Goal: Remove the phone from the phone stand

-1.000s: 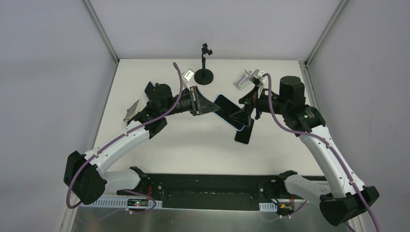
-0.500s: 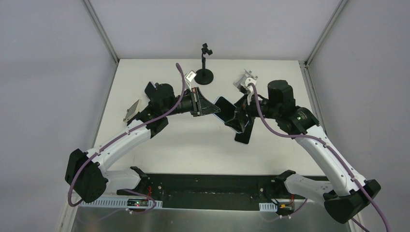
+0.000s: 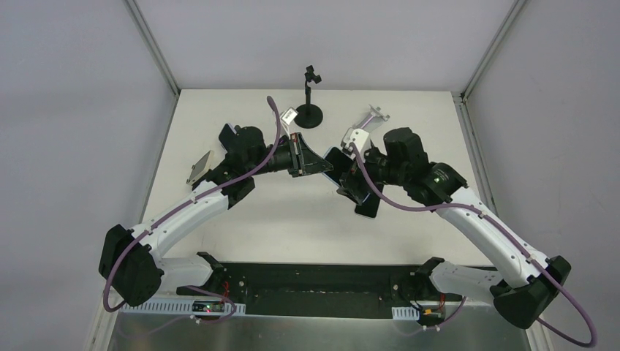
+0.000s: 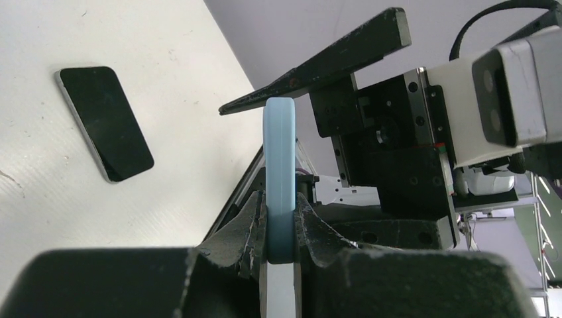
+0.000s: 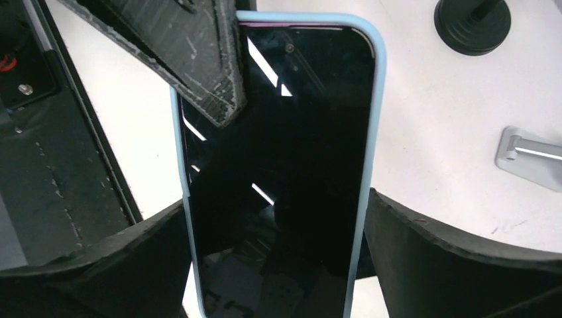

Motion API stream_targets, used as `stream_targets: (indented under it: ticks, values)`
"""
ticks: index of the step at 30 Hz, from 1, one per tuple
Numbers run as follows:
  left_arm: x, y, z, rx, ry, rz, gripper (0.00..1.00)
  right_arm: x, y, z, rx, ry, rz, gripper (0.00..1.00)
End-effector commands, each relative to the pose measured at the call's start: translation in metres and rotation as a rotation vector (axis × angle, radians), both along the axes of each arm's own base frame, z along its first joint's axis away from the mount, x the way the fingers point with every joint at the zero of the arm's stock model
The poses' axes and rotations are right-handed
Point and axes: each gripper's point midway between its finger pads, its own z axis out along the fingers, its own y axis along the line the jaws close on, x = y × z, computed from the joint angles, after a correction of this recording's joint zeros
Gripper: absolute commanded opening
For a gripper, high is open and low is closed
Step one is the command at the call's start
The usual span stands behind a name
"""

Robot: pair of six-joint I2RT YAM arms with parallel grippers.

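Phone (image 5: 278,165) between left fingers (image 4: 318,232), right fingers (image 5: 431,258) against its edges.

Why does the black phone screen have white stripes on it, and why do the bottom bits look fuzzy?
Right wrist view: the stripes are glare, bright reflections on the glossy screen of the blue-cased phone. The right gripper's fingers sit too near the lens, so they blur; the blue-cased phone looks sharper.
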Motion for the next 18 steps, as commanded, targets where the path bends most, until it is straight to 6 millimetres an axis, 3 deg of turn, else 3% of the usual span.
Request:
stream_targets:
  ticks: [1, 9, 13, 15, 17, 18]
  values:
    - [-0.008, -0.002, 0.046, -0.095, -0.117, -0.035, 0.00, 0.008, -0.005, 0.002, -0.062, -0.090, -0.014, 0.91]
    - [-0.007, -0.004, 0.044, -0.090, -0.108, -0.040, 0.00, 0.007, -0.002, -0.003, -0.091, -0.096, -0.001, 0.73]
    - [-0.008, -0.004, 0.044, -0.089, -0.113, -0.044, 0.00, 0.009, 0.001, -0.002, -0.068, -0.072, -0.035, 0.48]
    - [-0.007, -0.003, 0.042, -0.086, -0.118, -0.041, 0.12, 0.008, 0.004, 0.001, -0.041, -0.056, -0.043, 0.36]
    - [-0.006, -0.001, 0.040, -0.081, -0.119, -0.031, 0.25, 0.009, 0.007, 0.005, -0.002, -0.041, -0.069, 0.05]
    - [-0.004, 0.000, 0.040, -0.080, -0.122, -0.024, 0.35, 0.010, 0.008, 0.007, 0.017, -0.028, -0.092, 0.00]
